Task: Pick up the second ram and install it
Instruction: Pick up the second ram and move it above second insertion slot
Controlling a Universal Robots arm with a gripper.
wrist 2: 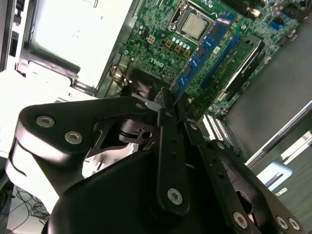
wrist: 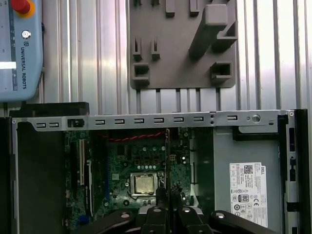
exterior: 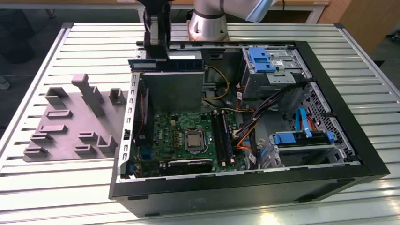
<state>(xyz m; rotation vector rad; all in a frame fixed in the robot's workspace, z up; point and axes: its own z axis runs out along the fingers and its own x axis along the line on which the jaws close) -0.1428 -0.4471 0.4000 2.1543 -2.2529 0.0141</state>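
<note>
The second ram (exterior: 167, 64) is a long dark stick with blue labels, and my gripper (exterior: 157, 55) is shut on it. It hangs level above the open computer case, over the grey metal box (exterior: 172, 91) at the case's back on the exterior view's left. In the second wrist view the ram (wrist 2: 202, 48) reaches out from my fingertips (wrist 2: 171, 127) over the green motherboard (wrist 2: 161, 29). In the first wrist view it shows edge-on as a thin dark line (wrist: 167, 161) above the processor socket (wrist: 144, 184). The black memory slots (exterior: 222, 136) lie lower, beside the socket (exterior: 194, 140).
A grey fixture plate (exterior: 65, 124) with upright blocks lies on the slatted table at the exterior view's left. Drive cages with blue clips (exterior: 261, 58) and bundled cables (exterior: 250, 126) fill the case's other side. A teach pendant (wrist: 19, 48) lies on the table.
</note>
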